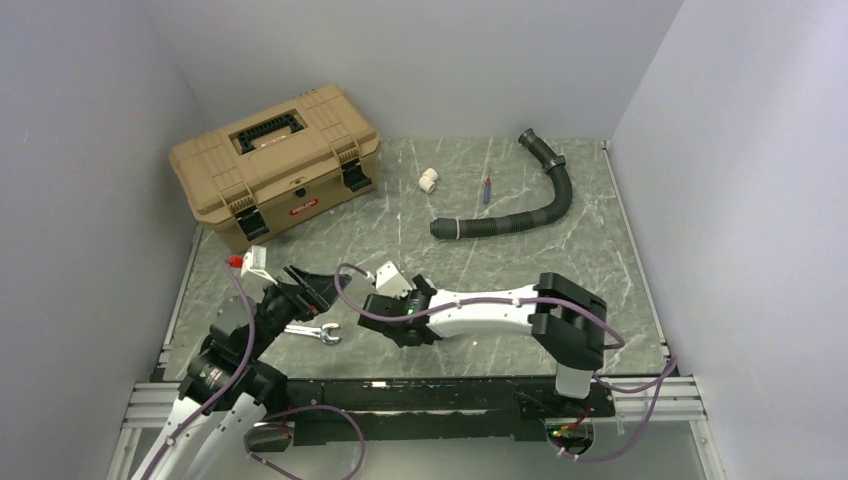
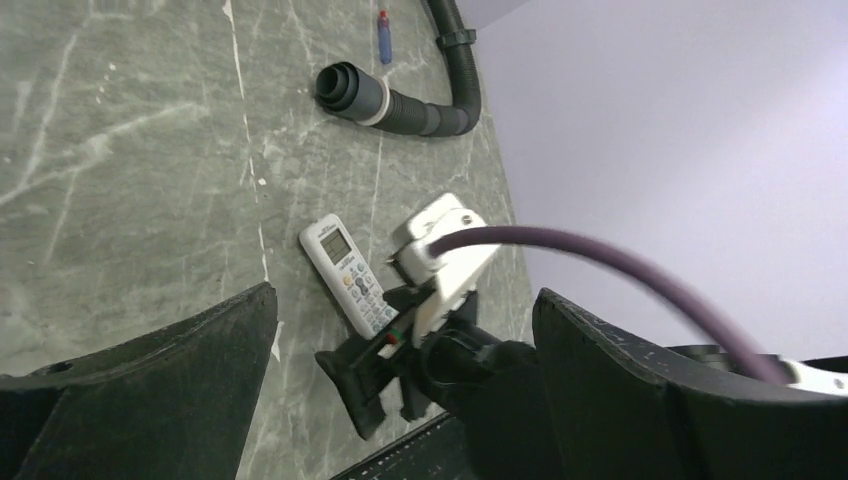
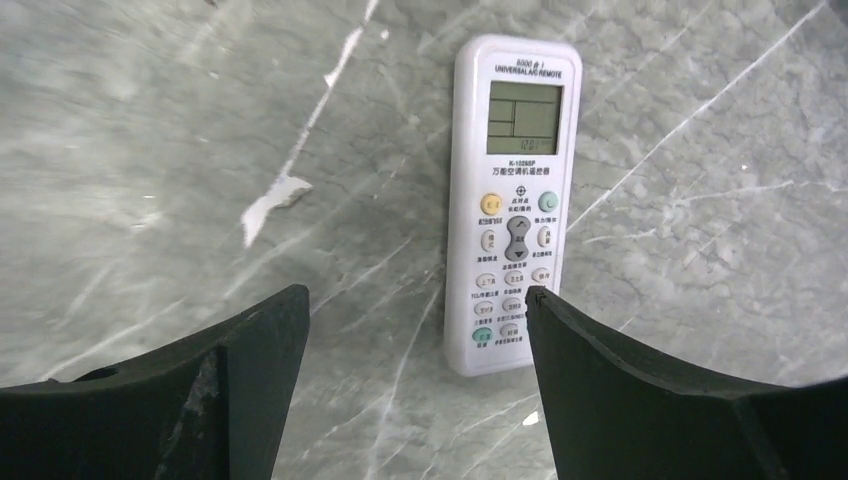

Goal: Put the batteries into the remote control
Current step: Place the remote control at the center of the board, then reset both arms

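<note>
The remote control [image 3: 515,200] lies flat on the marble table, screen and buttons facing up. My right gripper [image 3: 415,292] hangs open just over its button end, with the right finger's tip [image 3: 560,330] overlapping the remote's lower corner and nothing held. From the left wrist view the remote control [image 2: 345,275] shows beside the right gripper [image 2: 365,385]. My left gripper [image 2: 405,295] stands wide open and empty, pointing at that spot from the left [image 1: 318,290]. The right gripper [image 1: 375,305] covers the remote in the top view. The batteries are out of view.
A silver wrench [image 1: 312,333] lies by the left arm. A tan toolbox [image 1: 275,165] sits at the back left. A white pipe fitting [image 1: 428,180], a red-and-blue stick [image 1: 487,190] and a black ribbed hose [image 1: 520,215] lie at the back.
</note>
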Available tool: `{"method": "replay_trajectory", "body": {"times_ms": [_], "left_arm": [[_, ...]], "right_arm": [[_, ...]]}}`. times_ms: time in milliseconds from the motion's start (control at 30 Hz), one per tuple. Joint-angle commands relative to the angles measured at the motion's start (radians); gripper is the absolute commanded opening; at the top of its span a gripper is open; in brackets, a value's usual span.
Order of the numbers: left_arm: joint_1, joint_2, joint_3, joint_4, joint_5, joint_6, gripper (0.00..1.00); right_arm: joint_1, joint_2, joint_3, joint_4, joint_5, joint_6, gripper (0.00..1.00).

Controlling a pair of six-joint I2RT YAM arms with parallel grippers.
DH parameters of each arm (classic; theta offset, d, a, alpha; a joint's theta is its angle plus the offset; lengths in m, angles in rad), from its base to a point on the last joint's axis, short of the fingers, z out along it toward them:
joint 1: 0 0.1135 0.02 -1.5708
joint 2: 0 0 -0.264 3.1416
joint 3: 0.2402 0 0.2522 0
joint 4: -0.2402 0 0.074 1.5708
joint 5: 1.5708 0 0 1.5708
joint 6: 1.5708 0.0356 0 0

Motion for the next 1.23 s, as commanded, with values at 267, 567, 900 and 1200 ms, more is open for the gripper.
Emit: {"method": "replay_trajectory", "body": {"times_ms": [267,567,900,1200], "left_arm": [[0.001,0.130,0.170,-0.147,-0.146,0.193,0.99],[0.001,0.237,0.212,-0.262,-0.271,0.260,1.00],[0.001,0.250,0.165,-0.257,-0.307,0.254,0.99],[0.000,0.232,0.112,-0.202,-0.306,0.282,0.99]], "right_arm": [[-0.406,-0.627,-0.316,0.394,-0.349,0.038,0.83],[-0.590,-1.004,-0.612,0.389,-0.282,0.088,0.90],[-0.739,-1.106,-0.835,0.501,-0.448,0.276,1.00],[-0.741,-1.028,-0.830,0.533,-0.435,0.268,1.00]]}}
